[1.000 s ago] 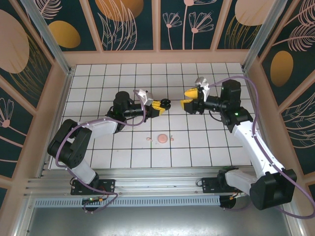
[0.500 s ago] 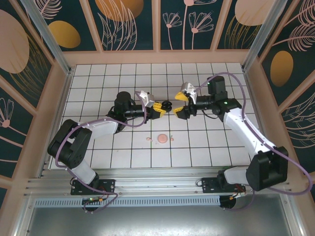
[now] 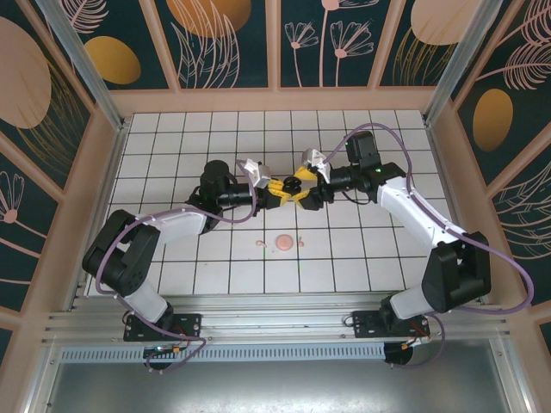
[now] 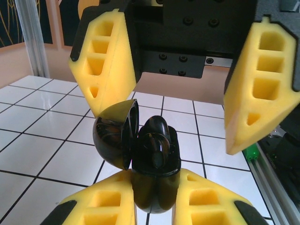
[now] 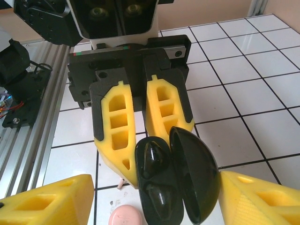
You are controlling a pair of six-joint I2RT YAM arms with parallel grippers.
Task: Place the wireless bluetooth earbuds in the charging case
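Observation:
My left gripper (image 3: 282, 191) is shut on the base of a black charging case (image 4: 154, 180), held above the table with its lid (image 4: 115, 138) swung open. Two black earbuds (image 5: 152, 157) (image 5: 162, 199) sit in the case's sockets. My right gripper (image 3: 301, 190) faces it, open, with one yellow finger (image 4: 105, 61) by the lid and the other finger (image 4: 260, 89) wide of the case on the opposite side. Only the finger by the lid touches it. In the right wrist view the case (image 5: 157, 213) and lid (image 5: 194, 168) lie between my right fingers (image 5: 47, 201).
A pale pink closed case (image 3: 285, 243) lies on the white grid table (image 3: 172, 155) below the grippers, with a small pink earbud (image 3: 262, 245) just left of it. Aluminium rails (image 5: 23, 136) run along the near edge. Wooden walls ring the table.
My right arm has swung left across the table until its open fingers straddle the case. The left gripper and the case have stayed put.

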